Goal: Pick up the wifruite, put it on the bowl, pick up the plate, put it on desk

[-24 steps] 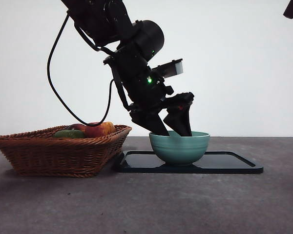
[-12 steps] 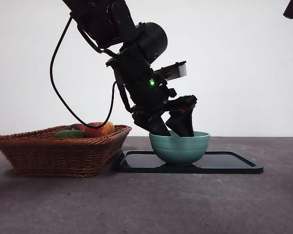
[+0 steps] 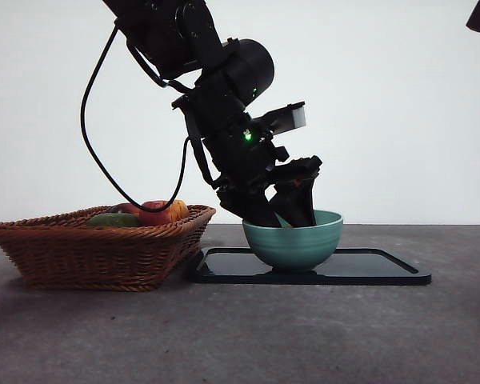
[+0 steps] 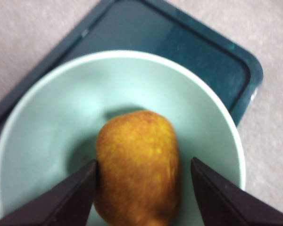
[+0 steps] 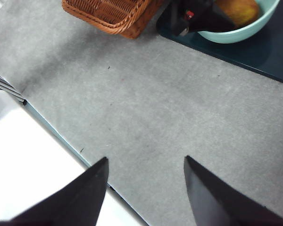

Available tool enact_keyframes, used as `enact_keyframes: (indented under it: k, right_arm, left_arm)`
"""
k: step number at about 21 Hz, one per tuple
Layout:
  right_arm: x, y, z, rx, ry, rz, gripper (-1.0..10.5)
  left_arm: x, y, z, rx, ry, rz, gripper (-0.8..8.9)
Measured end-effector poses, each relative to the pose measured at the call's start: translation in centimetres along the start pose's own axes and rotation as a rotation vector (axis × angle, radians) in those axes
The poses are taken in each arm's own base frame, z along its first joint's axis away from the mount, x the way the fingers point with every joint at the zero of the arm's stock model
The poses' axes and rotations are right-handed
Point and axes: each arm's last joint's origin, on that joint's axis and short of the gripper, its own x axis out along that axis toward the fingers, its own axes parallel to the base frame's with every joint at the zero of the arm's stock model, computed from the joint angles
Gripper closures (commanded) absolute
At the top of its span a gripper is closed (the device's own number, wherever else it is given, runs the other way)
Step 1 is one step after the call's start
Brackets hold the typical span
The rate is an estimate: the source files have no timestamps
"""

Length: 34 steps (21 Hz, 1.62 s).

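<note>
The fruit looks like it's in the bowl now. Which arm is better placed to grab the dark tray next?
Probably the left. Its tool is open over the brown fruit inside the bowl, which sits on the tray. The right tool hangs over bare desk, farther away.

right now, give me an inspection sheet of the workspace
surface: grey desk, bare in front.
job's things: brown wifruite lies inside the mint bowl; bowl stands on a dark tray.
clutter: wicker basket beside the tray, holding a red-yellow apple and a green fruit.
grippers: left claw open, jaws either side of the wifruite; right claw open over bare desk.
cables: black cable looping from the left arm.
surroundings: plain white backdrop.
</note>
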Motion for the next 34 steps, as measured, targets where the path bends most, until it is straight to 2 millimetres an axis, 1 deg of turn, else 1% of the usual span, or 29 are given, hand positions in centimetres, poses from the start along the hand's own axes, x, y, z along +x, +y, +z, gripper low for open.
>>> enact_keyframes:
  k: [4,5,6,7,8,14,16,18,20,22,23,25,26,28,29,31,33,34]
  right_arm:
    - [0.0,0.0,-0.2,0.007,0.016,-0.002,6.9]
    - [0.0,0.0,-0.2,0.007,0.017,-0.002,6.9]
    - [0.0,0.0,-0.2,0.007,0.017,-0.002,6.9]
    - [0.0,0.0,-0.2,0.007,0.016,-0.002,6.9]
    - [-0.1,0.0,-0.2,0.006,0.014,-0.001,6.9]
    - [-0.4,0.1,-0.3,-0.001,0.0,0.0,6.9]
    - [-0.4,0.1,-0.4,0.001,0.003,0.0,6.9]
    - [-0.4,0.1,-0.4,0.001,0.003,0.0,6.9]
    - [-0.4,0.1,-0.4,0.001,0.003,0.0,6.9]
    - [-0.4,0.1,-0.4,0.001,0.003,0.0,6.9]
    - [-0.4,0.1,-0.4,0.0,0.002,0.0,6.9]
    - [-0.4,0.1,-0.4,0.0,0.002,0.0,6.9]
    - [-0.4,0.1,-0.4,0.0,0.002,0.0,6.9]
    - [-0.4,0.1,-0.4,0.0,0.002,0.0,6.9]
    - [-0.4,0.1,-0.4,0.0,0.002,0.0,6.9]
    - [-0.4,0.1,-0.4,0.0,0.002,0.0,6.9]
    - [-0.4,0.1,-0.4,0.0,0.002,0.0,6.9]
    - [-0.4,0.1,-0.4,0.0,0.002,0.0,6.9]
  left_arm:
    - [0.0,-0.1,-0.1,0.002,0.009,-0.003,5.13]
    - [0.0,-0.1,-0.1,0.002,0.008,-0.003,5.48]
    - [0.0,-0.1,-0.1,0.004,0.007,-0.002,6.21]
    - [0.0,-0.1,0.0,0.004,0.005,-0.002,6.61]
    - [0.0,-0.1,0.0,0.004,0.004,-0.002,6.73]
    - [-0.1,0.0,0.2,-0.01,-0.003,0.0,6.72]
    - [-0.3,0.0,0.7,-0.024,-0.018,0.003,6.72]
    - [-1.1,0.0,1.1,-0.034,-0.031,0.006,6.72]
    - [-3.4,-0.3,2.2,-0.051,-0.079,0.014,6.72]
    - [-7.3,-0.7,3.8,-0.074,-0.166,0.028,6.72]
    - [-9.7,-0.9,4.5,-0.089,-0.212,0.035,6.72]
    - [-13.8,-1.2,5.2,-0.128,-0.273,0.047,6.72]
    - [-15.5,-1.3,5.2,-0.154,-0.288,0.054,6.71]
    - [-19.2,-1.6,4.9,-0.228,-0.303,0.105,6.71]
    - [-21.4,-1.8,4.5,-0.271,-0.305,0.144,6.71]
    - [-24.9,-2.1,3.4,-0.345,-0.3,0.217,6.71]
    - [-27.6,-2.3,2.1,-0.426,-0.281,0.304,6.72]
    - [-28.3,-2.2,1.6,-0.46,-0.279,0.34,6.72]
